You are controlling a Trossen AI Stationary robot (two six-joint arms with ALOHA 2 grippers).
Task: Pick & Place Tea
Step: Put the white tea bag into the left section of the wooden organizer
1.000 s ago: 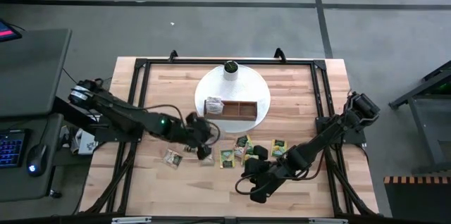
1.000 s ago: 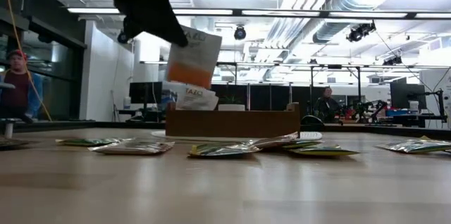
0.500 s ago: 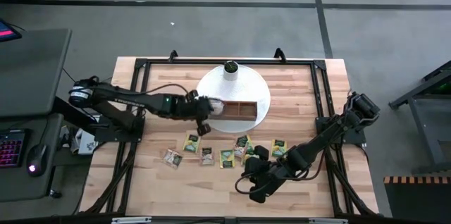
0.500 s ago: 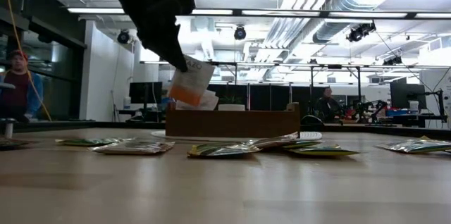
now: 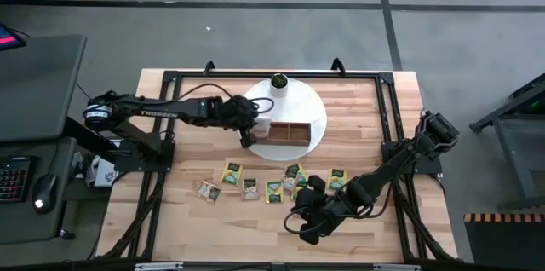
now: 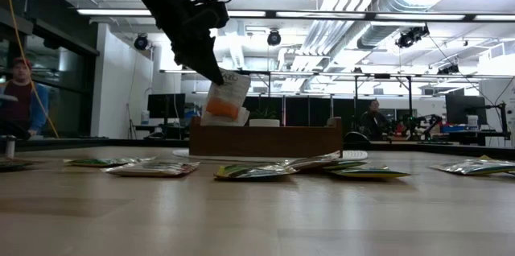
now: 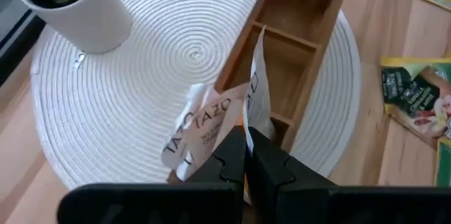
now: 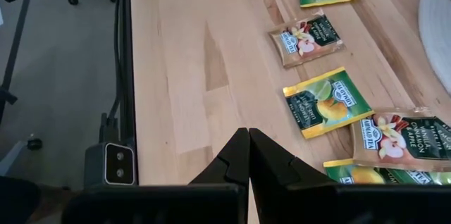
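Pinching a white-and-orange paper tea sachet [image 7: 250, 101], the left gripper [image 7: 246, 148] holds it over the brown wooden tray's [image 5: 294, 134] end compartment, beside another sachet; released tilted, it could catch the wall. The right gripper [image 8: 248, 146], fingers together, waits near loose sachets [image 5: 274, 189].

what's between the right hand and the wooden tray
In the high view, loose tea sachets lie on the table between the right hand and the wooden tray, then the rim of the white round mat.
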